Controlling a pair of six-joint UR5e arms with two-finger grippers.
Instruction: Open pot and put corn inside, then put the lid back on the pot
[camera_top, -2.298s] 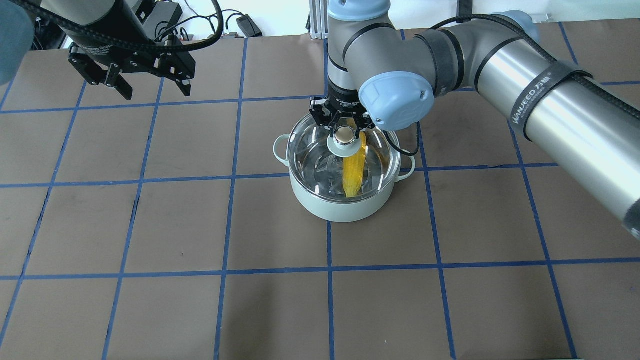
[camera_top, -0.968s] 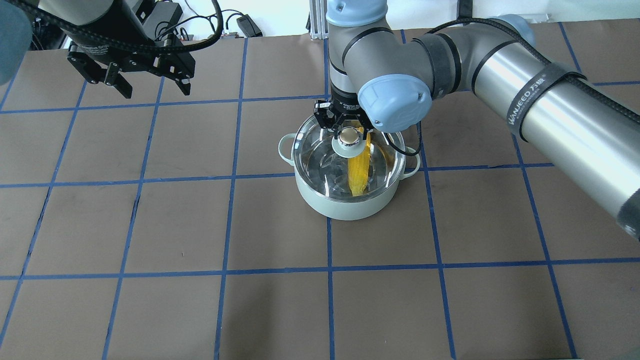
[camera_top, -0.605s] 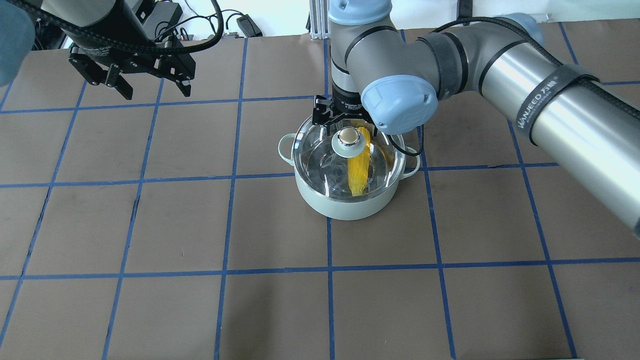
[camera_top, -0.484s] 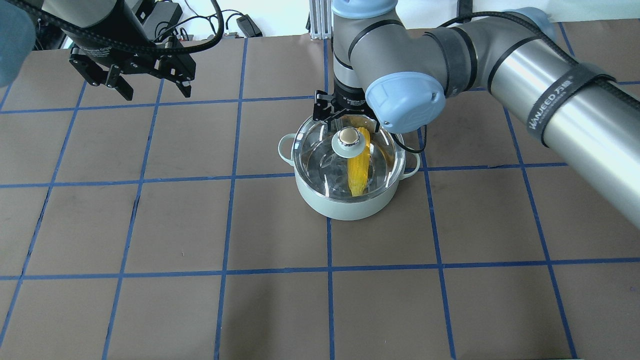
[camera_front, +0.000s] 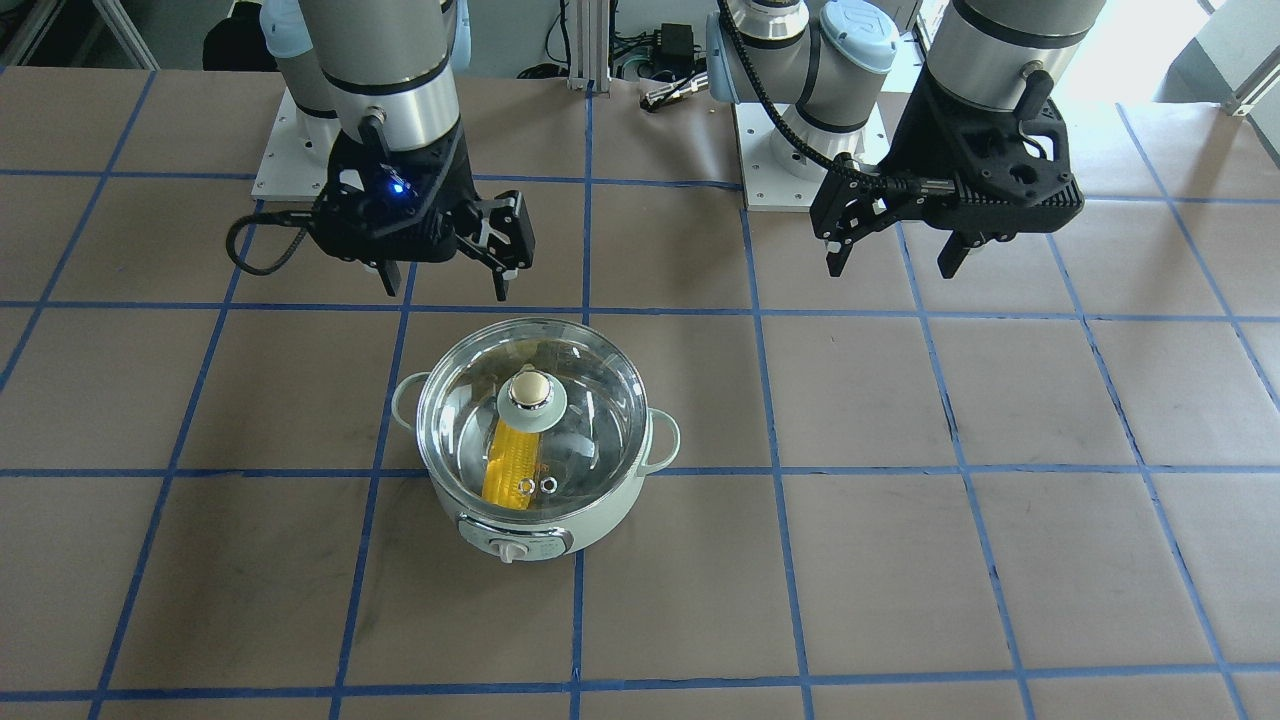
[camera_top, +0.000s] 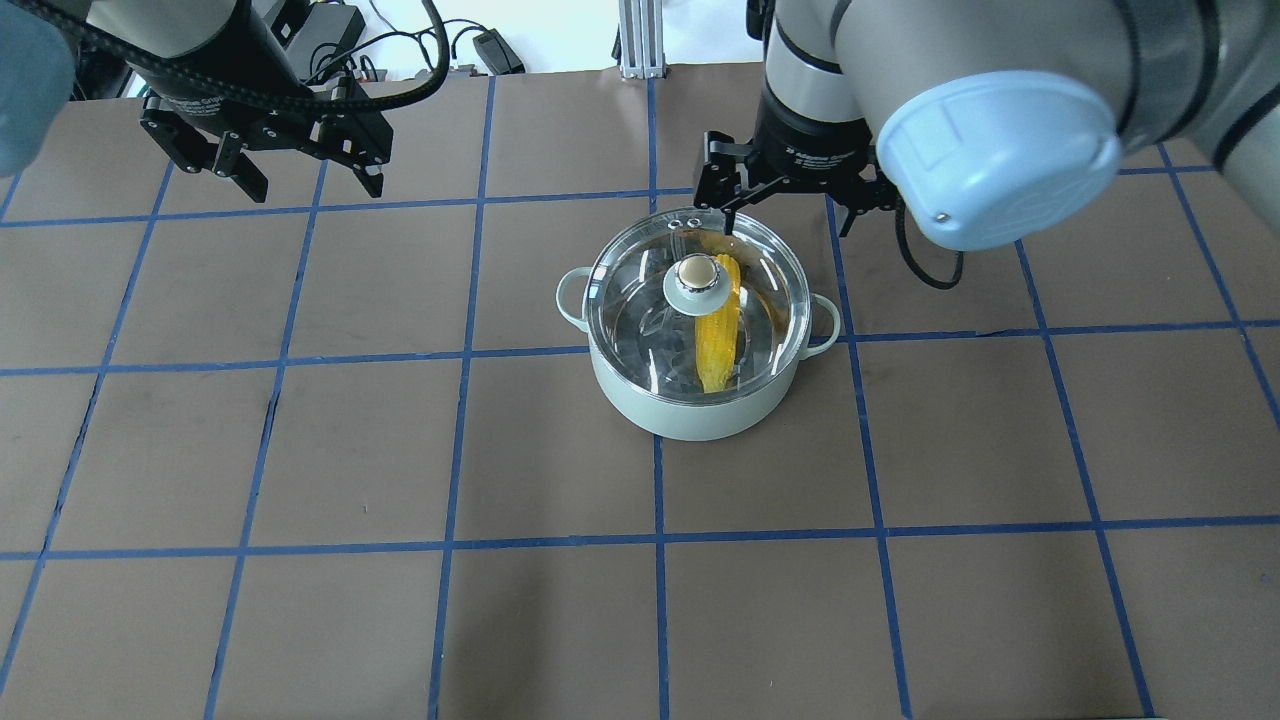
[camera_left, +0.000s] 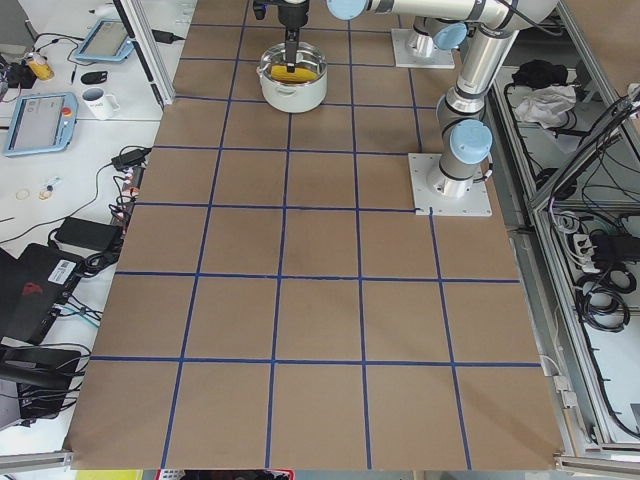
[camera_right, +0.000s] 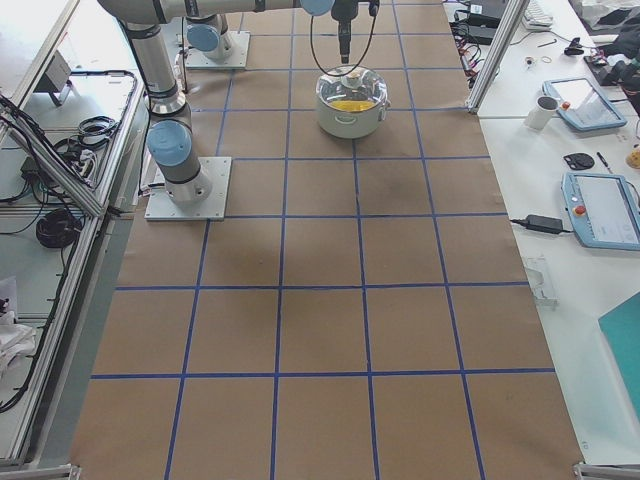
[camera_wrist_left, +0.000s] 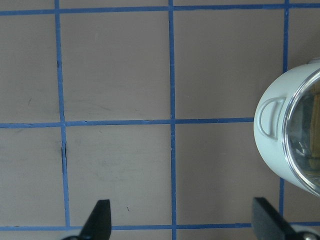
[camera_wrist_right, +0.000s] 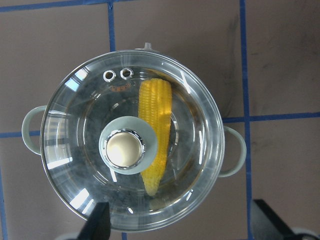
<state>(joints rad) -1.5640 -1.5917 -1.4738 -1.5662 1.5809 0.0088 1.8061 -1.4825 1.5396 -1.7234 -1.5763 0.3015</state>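
The mint-green pot (camera_top: 690, 412) stands mid-table with the glass lid (camera_top: 640, 300) seated on its rim. The yellow corn (camera_top: 716, 345) lies inside under the glass, also clear in the right wrist view (camera_wrist_right: 156, 125) and the front view (camera_front: 508, 470). The lid's beige knob (camera_top: 693, 270) is free. My right gripper (camera_top: 790, 212) is open and empty, raised above the pot's robot-side edge; its wrist view looks straight down on the lid (camera_wrist_right: 75, 150). My left gripper (camera_top: 310, 185) is open and empty, far to the pot's left; its wrist view shows only part of the pot and lid, with a side handle (camera_wrist_left: 272, 125).
The brown table top has a grid of blue tape lines (camera_top: 455, 355). The arm base plates (camera_front: 800, 150) sit at the robot's side. Side benches hold tablets (camera_right: 600, 205) and a mug (camera_right: 545, 112), off the table.
My right gripper, earlier shut on the lid's knob, has opened, let go and risen back toward the robot. The lid now rests on the pot. The left arm has not moved.
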